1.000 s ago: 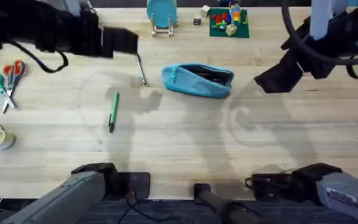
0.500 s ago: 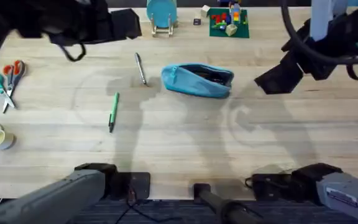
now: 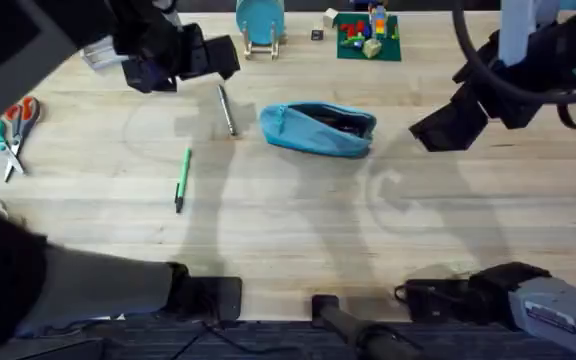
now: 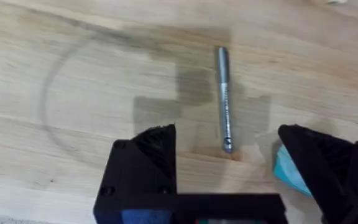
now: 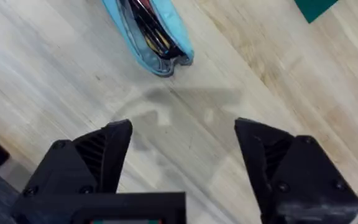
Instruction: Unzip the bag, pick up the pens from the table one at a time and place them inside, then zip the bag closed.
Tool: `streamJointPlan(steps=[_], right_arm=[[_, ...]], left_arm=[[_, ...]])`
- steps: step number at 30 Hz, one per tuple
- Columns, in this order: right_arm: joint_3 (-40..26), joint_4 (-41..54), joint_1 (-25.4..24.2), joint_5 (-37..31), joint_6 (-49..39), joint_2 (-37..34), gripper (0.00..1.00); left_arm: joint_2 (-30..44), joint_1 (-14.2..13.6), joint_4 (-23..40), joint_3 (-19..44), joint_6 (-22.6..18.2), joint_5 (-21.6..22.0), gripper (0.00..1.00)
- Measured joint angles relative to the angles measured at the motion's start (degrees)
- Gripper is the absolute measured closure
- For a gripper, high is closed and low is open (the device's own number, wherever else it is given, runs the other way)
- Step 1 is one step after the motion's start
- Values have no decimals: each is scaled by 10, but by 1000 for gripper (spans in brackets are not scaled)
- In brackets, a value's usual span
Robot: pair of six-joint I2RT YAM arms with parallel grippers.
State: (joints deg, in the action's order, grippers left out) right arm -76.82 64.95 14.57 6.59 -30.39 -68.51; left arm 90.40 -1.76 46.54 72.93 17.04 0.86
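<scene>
While left claw (image 4: 229, 158) hangs spread over silver pen (image 4: 224, 98), right claw (image 5: 182, 149) spread beside bag (image 5: 145, 34).

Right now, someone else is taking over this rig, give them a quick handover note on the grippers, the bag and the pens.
Left gripper: open, empty, above the silver pen, which lies on the table beside the bag's zipper-pull end.
Right gripper: open, empty, raised off the bag's other end.
Bag: unzipped, mouth open, dark items visible inside.
Green pen: on the table, apart from the bag on the left arm's side.
Done: unzipping.
Left: put the silver pen in, then the green pen, then zip the bag closed.
</scene>
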Motion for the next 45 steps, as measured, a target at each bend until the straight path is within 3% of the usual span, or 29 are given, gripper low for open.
streamJointPlan(steps=[10,20,39,45], right_arm=[[0,0,0,0,0,0,4],[0,0,0,0,0,0,4],[0,0,0,0,0,0,3],[0,0,0,0,0,0,3]], left_arm=[[90,-30,-7,30,13,11,6],[138,-29,-13,33,40,15,6],[203,-29,-26,45,44,17,7],[206,-28,-24,48,45,18,141]])
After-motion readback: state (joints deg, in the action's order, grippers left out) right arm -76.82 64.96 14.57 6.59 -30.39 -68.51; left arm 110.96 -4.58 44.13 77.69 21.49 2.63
